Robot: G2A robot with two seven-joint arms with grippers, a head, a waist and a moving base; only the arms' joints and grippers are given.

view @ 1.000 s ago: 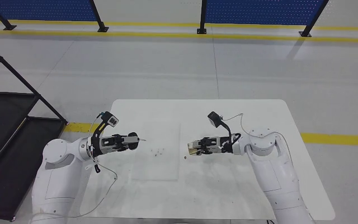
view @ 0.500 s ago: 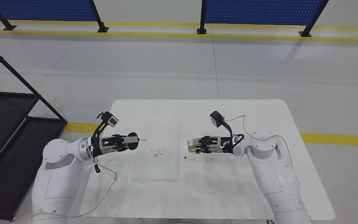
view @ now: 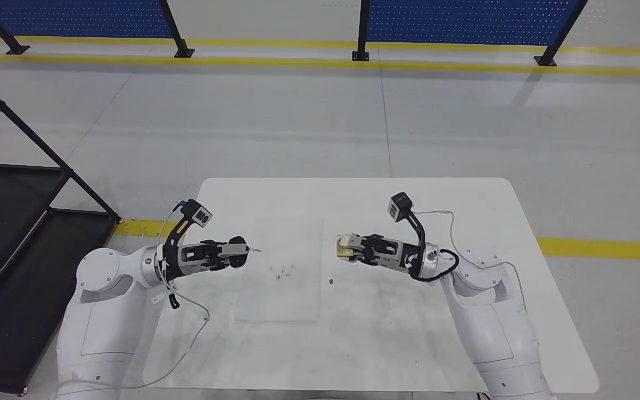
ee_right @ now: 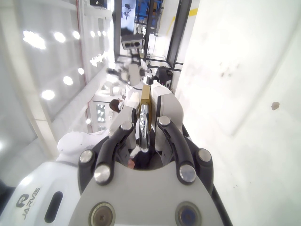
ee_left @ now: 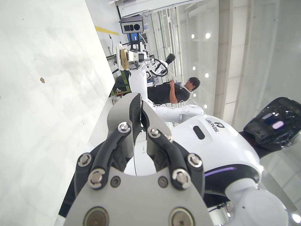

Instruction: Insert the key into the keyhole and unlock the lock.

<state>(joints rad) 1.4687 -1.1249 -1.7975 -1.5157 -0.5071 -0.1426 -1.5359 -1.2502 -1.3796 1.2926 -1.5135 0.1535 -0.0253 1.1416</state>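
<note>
- Brass lock (view: 345,246) sits clamped in the right gripper (ee_right: 147,97), above the desk (view: 400,340).
- Left gripper (ee_left: 140,106) pinches the thin key (view: 253,250), well apart from the lock.
- Risk: a tilted key could jam against the lock or slip.

The white table (view: 280,200) sits on a grey floor (view: 300,120). Yellow lines (view: 280,62) run across the floor at 12 o'clock, with blue fences (view: 80,15) behind them. A black rack (view: 25,260) stands at 9 o'clock. Round lights (ee_left: 207,35) shine on the ceiling.
</note>
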